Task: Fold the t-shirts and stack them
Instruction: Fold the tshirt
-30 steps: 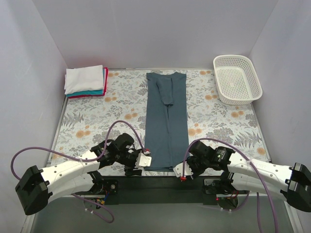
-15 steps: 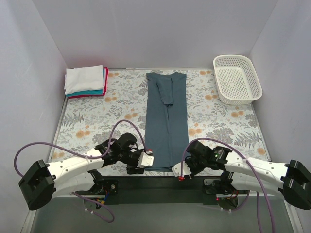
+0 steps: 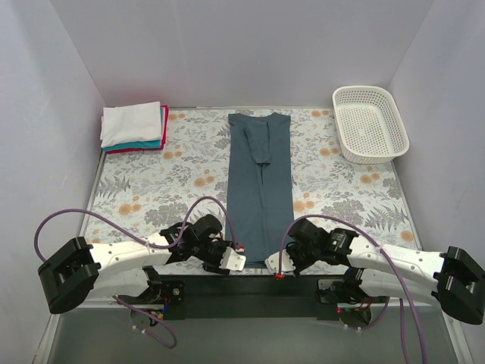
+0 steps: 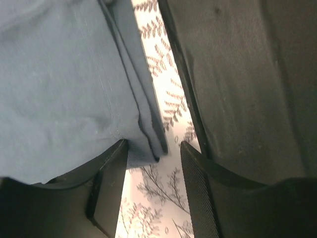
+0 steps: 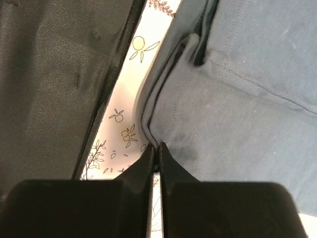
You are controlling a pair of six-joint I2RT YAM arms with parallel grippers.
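A dark slate-blue t-shirt [image 3: 261,182] lies folded into a long strip down the middle of the floral cloth, hem toward the arms. My left gripper [image 3: 236,260] is at the hem's near-left corner. In the left wrist view its jaws stand open [image 4: 153,148], with the shirt's corner [image 4: 59,89] just inside the mouth, against the left finger [image 4: 106,188]. My right gripper [image 3: 273,265] is at the near-right corner. Its jaws [image 5: 156,146] are shut on the shirt's folded edge [image 5: 247,124]. Folded white, teal and red t-shirts [image 3: 133,127] are stacked at the back left.
A white mesh basket [image 3: 370,123] stands at the back right. A black strip [image 3: 242,284] runs along the table's near edge, right beside both grippers. White walls close in the left, back and right sides.
Both grippers have moved inward to the shirt's near corners. The right jaws have shut on the cloth edge. The left jaws have narrowed but still stand apart.
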